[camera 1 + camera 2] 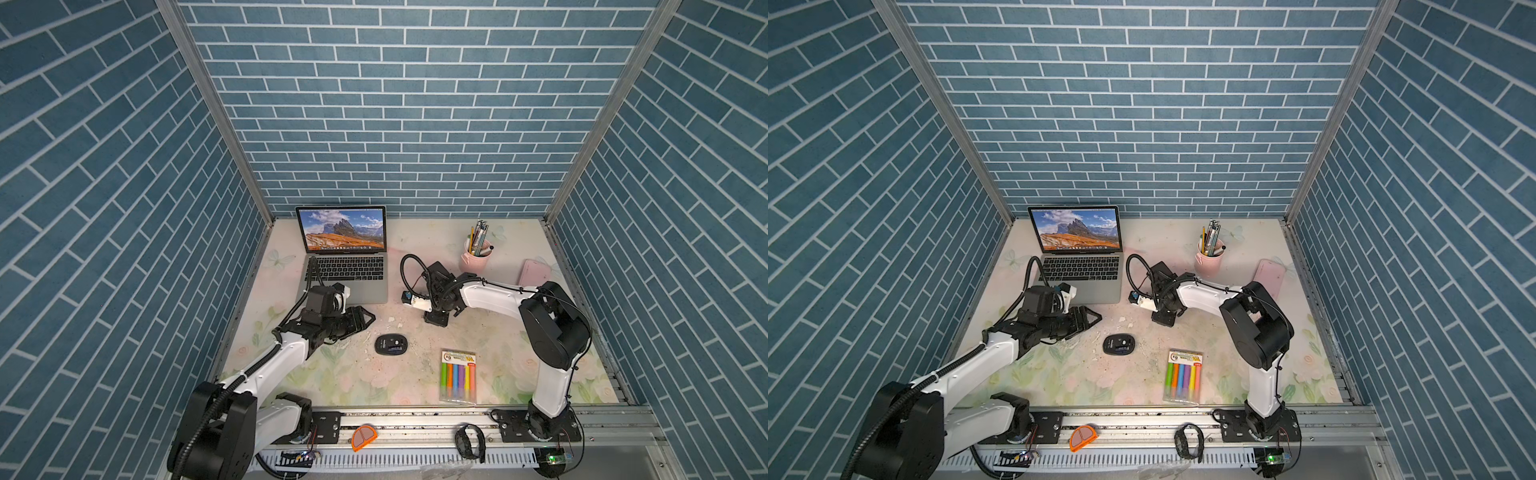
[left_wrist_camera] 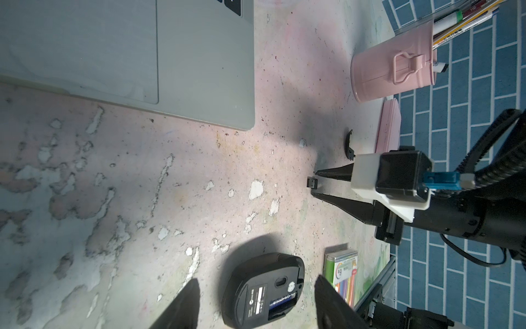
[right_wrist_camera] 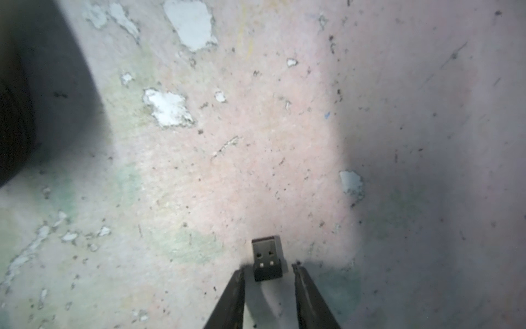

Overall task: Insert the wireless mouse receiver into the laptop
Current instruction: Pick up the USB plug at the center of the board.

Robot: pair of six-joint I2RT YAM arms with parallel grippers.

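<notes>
The wireless mouse receiver [image 3: 267,259], a tiny dark stub with its metal plug showing, lies flat on the table. My right gripper [image 3: 268,267] points down at it and is open. One fingertip stands on each side of the receiver's dark end, with a small gap at both. The left wrist view shows the same: the receiver [image 2: 312,183] sits between the right gripper's [image 2: 315,183] tips. The open silver-grey laptop [image 1: 345,286] stands at the back left in both top views [image 1: 1079,286]. My left gripper [image 1: 370,320] hovers open near the laptop's front corner and holds nothing.
A black mouse [image 1: 390,345] lies upside down, battery bay uncovered, under my left gripper [image 2: 256,279]. A small black cover piece [image 2: 349,143] lies beyond the right gripper. A pink pen cup [image 1: 476,259], a pink slab [image 1: 536,272] and a highlighter pack [image 1: 458,376] are on the right.
</notes>
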